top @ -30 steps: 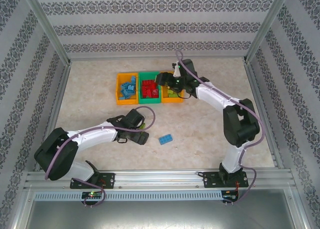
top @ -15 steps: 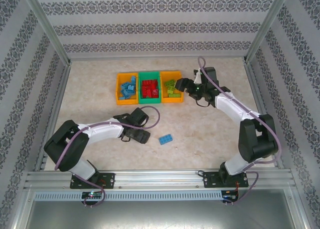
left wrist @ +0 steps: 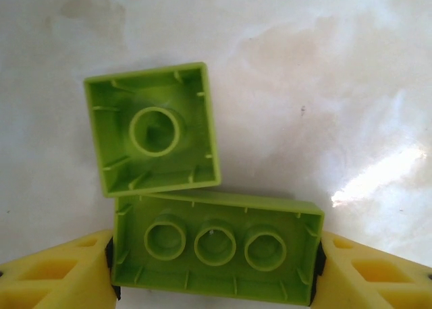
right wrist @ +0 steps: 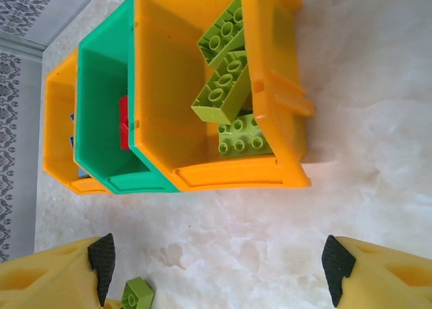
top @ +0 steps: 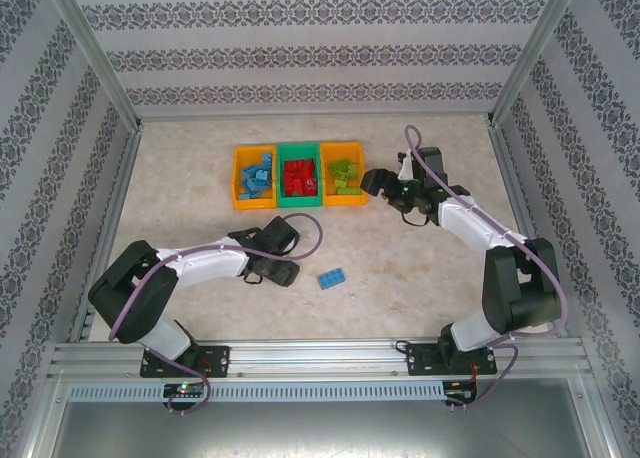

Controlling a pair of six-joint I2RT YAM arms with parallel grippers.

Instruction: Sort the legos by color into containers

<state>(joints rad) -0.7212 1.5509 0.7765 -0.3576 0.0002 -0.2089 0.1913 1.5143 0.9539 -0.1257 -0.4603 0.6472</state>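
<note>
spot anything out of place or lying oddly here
A blue brick lies loose on the table, outside the bins. At the left gripper, a square green brick and a long green brick lie upside down, hollow side up; the long one is gripped at its ends.

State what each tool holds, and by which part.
Left tool clamps the long green brick by its short ends; right tool is open, holding nothing.

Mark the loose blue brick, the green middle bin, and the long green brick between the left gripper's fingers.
blue brick (top: 332, 278), top view, studded top face.
green bin (top: 300, 204), top view, near wall.
long green brick (left wrist: 214, 244), left wrist view, middle tube of its hollow underside.
</note>
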